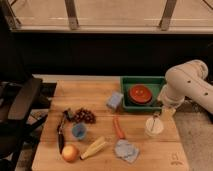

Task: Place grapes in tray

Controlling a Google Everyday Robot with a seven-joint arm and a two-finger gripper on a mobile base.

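The grapes [85,116], a small dark red-purple bunch, lie on the left part of the wooden table [165,152]. The green tray [156,83] stands at the table's back right and holds a round red bowl [140,93]. My gripper [159,116] hangs from the white arm [186,82] at the right. It is just in front of the tray's front right corner and above a white cup [154,127]. It is far to the right of the grapes and holds none of them.
A blue sponge [115,101] lies left of the tray. A carrot [118,127], a small blue cup [79,131], a corn cob [95,147], an orange-yellow fruit [70,153], a grey cloth [126,150] and a black utensil [61,132] lie on the table. A black chair [22,102] stands at the left.
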